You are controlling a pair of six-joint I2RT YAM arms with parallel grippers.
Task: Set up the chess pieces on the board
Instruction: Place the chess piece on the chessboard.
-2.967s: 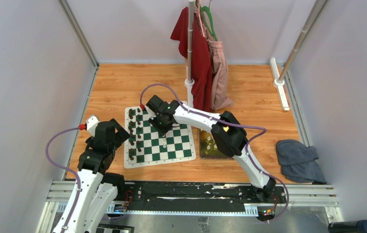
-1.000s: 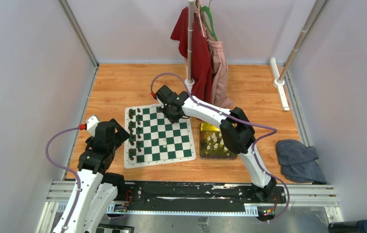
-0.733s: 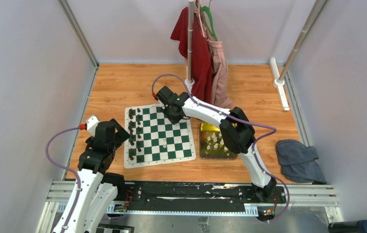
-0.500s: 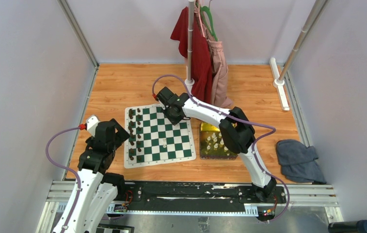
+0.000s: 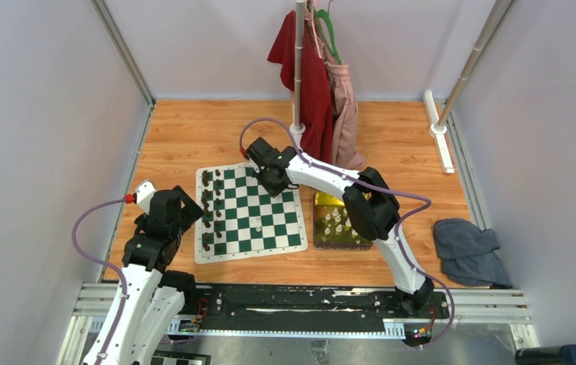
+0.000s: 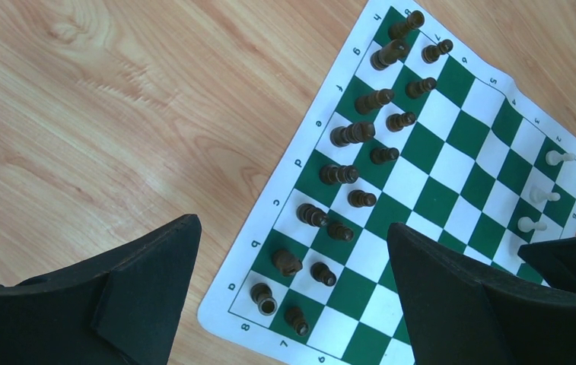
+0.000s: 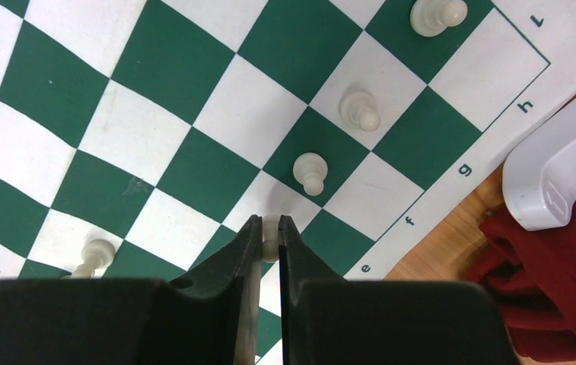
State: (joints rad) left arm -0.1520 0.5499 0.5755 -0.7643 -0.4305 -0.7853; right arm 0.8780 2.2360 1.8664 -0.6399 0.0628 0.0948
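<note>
In the right wrist view, the right gripper (image 7: 270, 228) is seen closed on a cream-white pawn (image 7: 270, 222), which is pinched by its head between the two jaws. The held pawn is over the chess board (image 7: 155, 91), low in the middle of the frame. It is just beside the nearest of three standing white pawns (image 7: 311, 172) that run in a line toward the upper right. Whether its base already touches the mat cannot be told.

The step in hand is judged to be the placing of this pawn on the next square of that line. The pawn should be kept upright and lowered straight onto the middle of its square. The jaws should be opened only a little, then lifted vertically, so that the neighbour is not knocked. Another white pawn (image 7: 90, 255) stands at the lower left, near the left finger, and must also be respected.

The lettered white border is close on the right, with a white stand base (image 7: 566, 171) and a red garment (image 7: 551, 304) beyond it. More room is offered by the bare squares at the upper left.

The left gripper (image 6: 292, 228) is held wide open beside the dark chessmen (image 6: 353, 134), gripping nothing.
</note>
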